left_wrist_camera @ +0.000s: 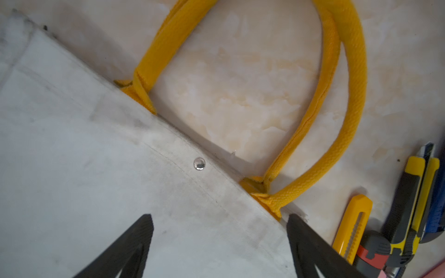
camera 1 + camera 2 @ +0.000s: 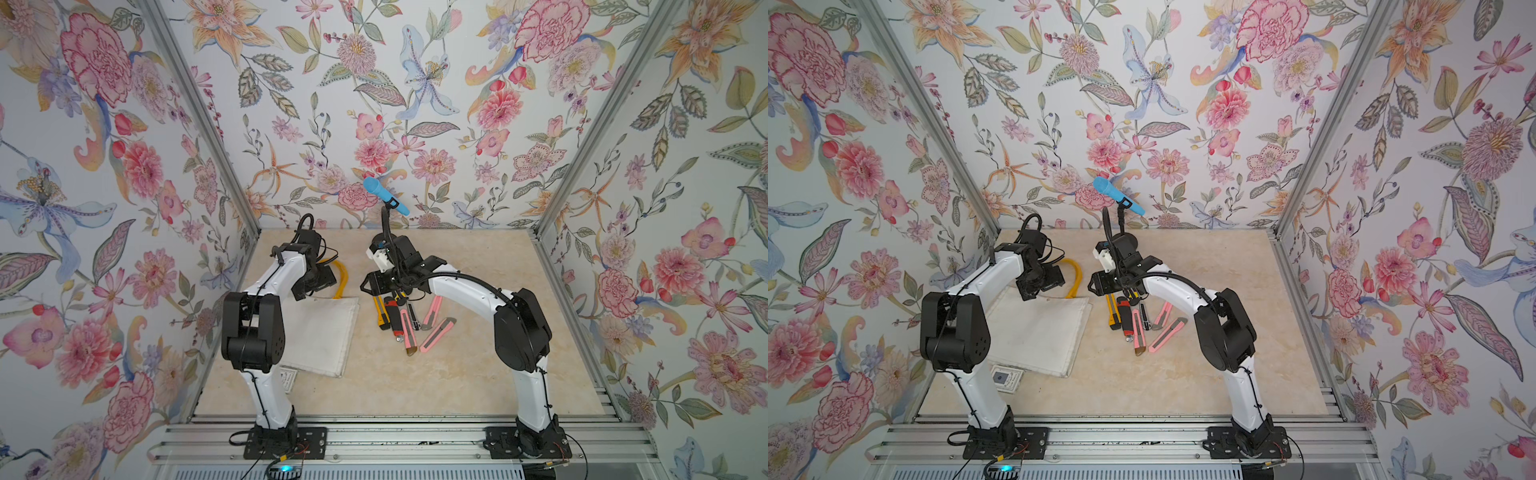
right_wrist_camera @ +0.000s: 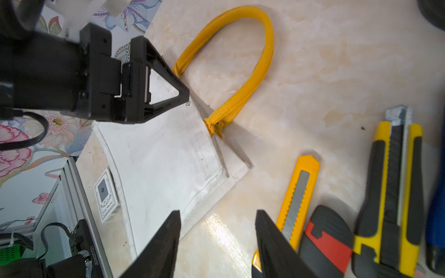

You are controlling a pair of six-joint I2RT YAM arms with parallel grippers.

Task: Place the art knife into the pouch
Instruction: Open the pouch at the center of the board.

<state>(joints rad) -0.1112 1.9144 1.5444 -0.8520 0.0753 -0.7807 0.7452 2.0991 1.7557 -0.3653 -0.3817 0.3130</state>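
The pouch (image 2: 320,332) (image 2: 1038,332) lies flat on the table, off-white canvas with yellow loop handles (image 1: 337,96) (image 3: 260,60) at its far edge. My left gripper (image 1: 220,216) hovers open over the pouch's mouth edge, near a metal snap (image 1: 199,164). To the right of the pouch several art knives lie in a loose pile: a yellow one (image 2: 380,311) (image 3: 297,199), a black and red one (image 3: 330,240), pink ones (image 2: 409,332). Over the bare table between the pouch's corner and the yellow knife, my right gripper (image 3: 218,213) is open and holds nothing.
A small card box (image 2: 1005,378) (image 3: 106,195) pokes out from under the pouch's near corner. A blue microphone (image 2: 384,195) on a stand rises behind the right wrist. Floral walls close three sides; an aluminium rail (image 2: 395,436) runs along the front.
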